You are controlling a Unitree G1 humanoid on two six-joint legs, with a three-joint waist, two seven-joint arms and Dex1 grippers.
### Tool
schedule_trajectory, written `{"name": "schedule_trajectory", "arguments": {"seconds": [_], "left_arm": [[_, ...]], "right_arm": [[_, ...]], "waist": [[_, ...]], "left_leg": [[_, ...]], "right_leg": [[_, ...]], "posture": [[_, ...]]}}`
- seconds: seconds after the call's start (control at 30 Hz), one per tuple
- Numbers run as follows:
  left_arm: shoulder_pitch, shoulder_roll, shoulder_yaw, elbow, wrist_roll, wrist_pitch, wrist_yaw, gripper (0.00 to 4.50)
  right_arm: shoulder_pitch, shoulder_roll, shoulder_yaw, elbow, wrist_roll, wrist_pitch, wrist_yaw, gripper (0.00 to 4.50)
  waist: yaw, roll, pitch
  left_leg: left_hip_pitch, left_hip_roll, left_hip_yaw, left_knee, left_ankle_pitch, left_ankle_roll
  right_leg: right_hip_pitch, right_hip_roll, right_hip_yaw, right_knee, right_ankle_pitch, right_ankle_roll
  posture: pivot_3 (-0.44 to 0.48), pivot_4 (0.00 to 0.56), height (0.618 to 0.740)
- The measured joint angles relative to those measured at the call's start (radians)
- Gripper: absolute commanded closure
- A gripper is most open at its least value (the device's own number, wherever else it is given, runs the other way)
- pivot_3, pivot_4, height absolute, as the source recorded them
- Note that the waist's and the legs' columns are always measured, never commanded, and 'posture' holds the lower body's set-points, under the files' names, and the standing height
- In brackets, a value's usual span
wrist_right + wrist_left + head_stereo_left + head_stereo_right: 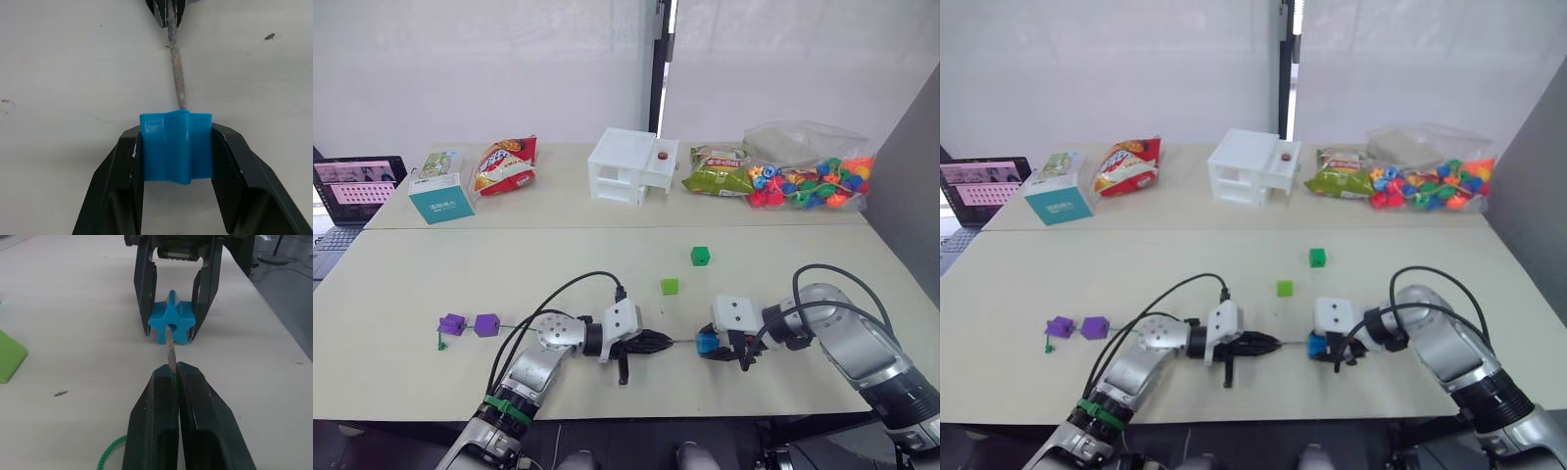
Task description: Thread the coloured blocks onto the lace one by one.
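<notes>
My right gripper [713, 345] is shut on a blue star-shaped block [171, 323], holding it on the table near the front edge. Facing it, my left gripper [668, 342] is shut on the lace [171, 350], whose stiff grey tip enters the hole in the blue block. The green cord runs left from there to two purple blocks [470, 324] strung near its knotted end. A light green block [670, 286] and a dark green block [700, 256] lie loose on the table beyond the grippers.
Along the far table stand a teal box [440, 199], a red snack bag [505, 164], a white plastic drawer unit, a green snack bag [718, 172] and a clear bag of mixed beads [808, 178]. A laptop [352, 191] sits at the far left.
</notes>
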Motion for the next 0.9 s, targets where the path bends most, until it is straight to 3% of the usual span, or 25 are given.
{"name": "schedule_trajectory", "arguments": {"seconds": [0.4,0.67,0.9], "left_arm": [[-0.046,-0.068,-0.019,0.074,0.006,0.003,-0.002,4.50],[-0.126,-0.160,-0.059,0.215,0.085,-0.083,0.046,4.50],[-0.126,-0.149,-0.069,0.191,0.115,-0.065,0.064,2.18]], "right_arm": [[0.001,-0.001,0.001,-0.006,-0.002,0.003,-0.003,3.15],[0.002,-0.004,0.000,-0.017,-0.019,0.012,-0.013,3.15],[0.005,-0.010,0.000,-0.027,-0.019,0.027,-0.015,3.15]], "waist": [[0.000,0.000,0.000],[0.003,0.000,0.000],[0.005,0.000,0.000]], "left_leg": [[0.000,0.000,0.000,0.000,0.000,0.000],[0.000,0.000,0.000,0.000,0.000,0.000],[0.000,0.000,0.000,0.001,0.000,0.000]], "right_leg": [[0.000,0.000,0.000,0.000,0.000,0.000],[0.001,0.000,0.000,0.000,0.000,0.000],[0.001,0.000,0.000,0.000,0.000,0.000]], "posture": [[0.000,0.150,0.740],[0.000,0.150,0.740],[0.000,0.150,0.740]]}}
